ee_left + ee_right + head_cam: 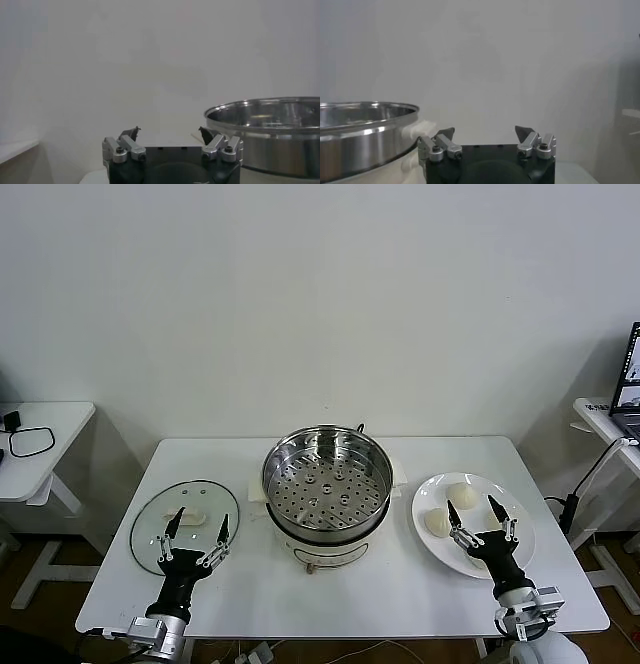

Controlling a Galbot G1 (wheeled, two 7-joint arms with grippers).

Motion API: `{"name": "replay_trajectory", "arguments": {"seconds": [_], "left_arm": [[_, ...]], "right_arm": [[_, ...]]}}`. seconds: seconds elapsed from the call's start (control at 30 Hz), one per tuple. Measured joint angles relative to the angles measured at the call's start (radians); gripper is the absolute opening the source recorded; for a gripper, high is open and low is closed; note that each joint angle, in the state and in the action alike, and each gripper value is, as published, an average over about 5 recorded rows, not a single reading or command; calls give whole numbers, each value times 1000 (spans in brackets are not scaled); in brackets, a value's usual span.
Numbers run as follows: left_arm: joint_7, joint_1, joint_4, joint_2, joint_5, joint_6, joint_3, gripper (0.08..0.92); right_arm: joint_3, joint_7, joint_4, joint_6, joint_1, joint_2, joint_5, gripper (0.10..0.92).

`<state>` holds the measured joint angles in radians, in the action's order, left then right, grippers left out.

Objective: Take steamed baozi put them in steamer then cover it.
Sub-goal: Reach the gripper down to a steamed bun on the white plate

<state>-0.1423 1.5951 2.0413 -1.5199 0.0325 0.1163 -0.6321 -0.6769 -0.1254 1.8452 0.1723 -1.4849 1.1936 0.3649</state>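
Sitting open and empty at the middle of the white desk [400, 584]: the steamer [327, 484], its holed tray bare, with the glass lid [150, 519] lying flat to its left and the buns [450, 506] resting on the white plate [520, 554] to its right. Hovering spread wide and holding nothing: the left pincer [199, 529] over the near part of the lid, the right pincer [473, 516] over the plate, just beside the buns.

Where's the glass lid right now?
In the head view, the glass lid lies flat on the white table on the robot's left, beside the steamer, with the open left gripper above it.
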Motion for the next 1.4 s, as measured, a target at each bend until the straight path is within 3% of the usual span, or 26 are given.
{"name": "replay_trajectory", "arguments": {"seconds": [0.33, 0.67, 1.03, 1.4], "left_arm": [[-22, 3, 7, 12, -5, -2, -2, 823], [-50, 2, 9, 21, 9, 11, 10, 823], [-53, 4, 19, 11, 20, 15, 30, 823], [-55, 6, 21, -1, 25, 14, 28, 823]], "right_arm": [[2, 6, -63, -42, 76, -79, -84, 823], [93, -83, -203, -115, 270, -339, -325, 823], [447, -450, -408, -152, 701, -570, -508, 823], [883, -867, -659, -116, 1208, -557, -621, 823]]}}
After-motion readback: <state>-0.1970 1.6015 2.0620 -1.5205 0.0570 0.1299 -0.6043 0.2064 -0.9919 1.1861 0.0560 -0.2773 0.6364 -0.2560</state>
